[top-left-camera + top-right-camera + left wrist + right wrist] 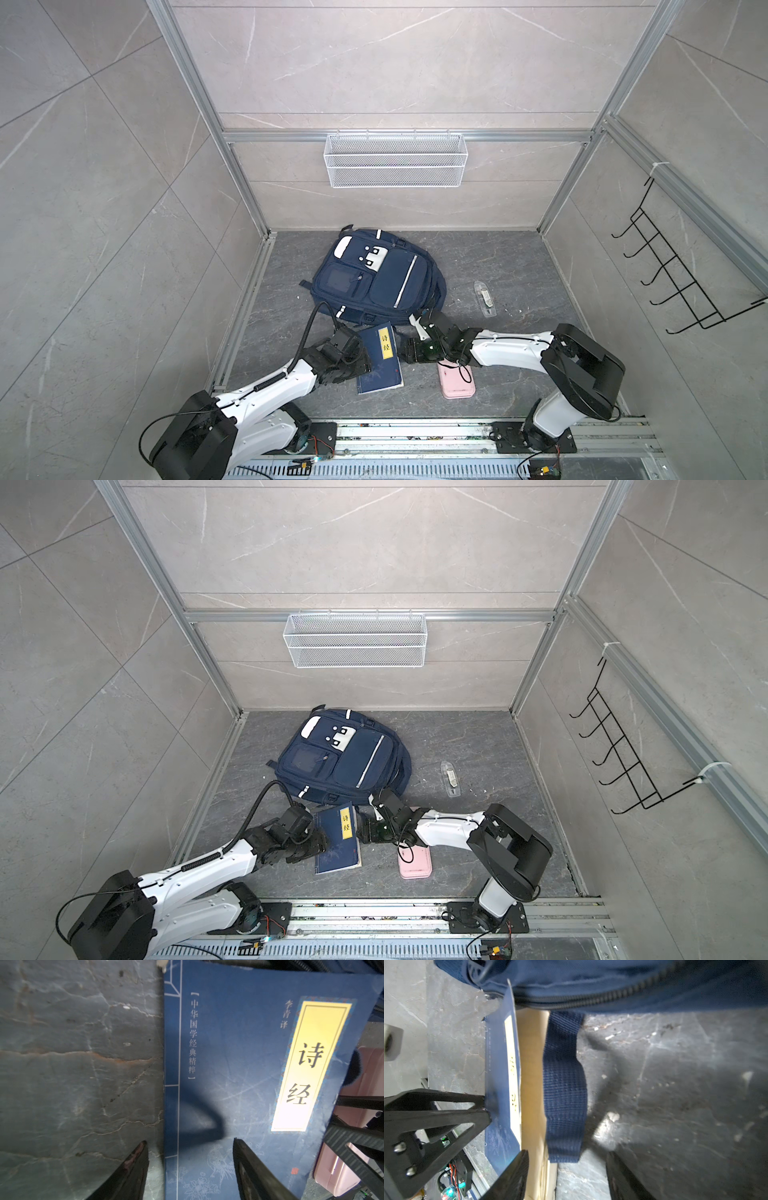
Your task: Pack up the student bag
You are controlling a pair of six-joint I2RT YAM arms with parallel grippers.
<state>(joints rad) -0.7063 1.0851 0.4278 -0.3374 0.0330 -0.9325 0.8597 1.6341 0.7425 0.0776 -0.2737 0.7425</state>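
The student bag point(374, 278) point(340, 758) lies flat on the dark floor near the back, zips shut, navy with white patches. A navy book with a yellow label point(380, 359) point(338, 839) point(228, 1064) lies just in front of it. My left gripper point(368, 365) point(190, 1147) is open at the book's spine side, one finger over the floor and one over the cover. My right gripper point(404, 351) point(566, 1167) is open at the opposite page edge point(531, 1084). A loose bag strap point(564, 1084) hangs between its fingers. Neither gripper holds anything.
A pink case point(457, 384) point(415, 864) lies under my right wrist. A clear pencil box point(484, 299) sits right of the bag. A white wire basket point(395, 160) hangs on the back wall and a black hook rack point(673, 270) on the right wall.
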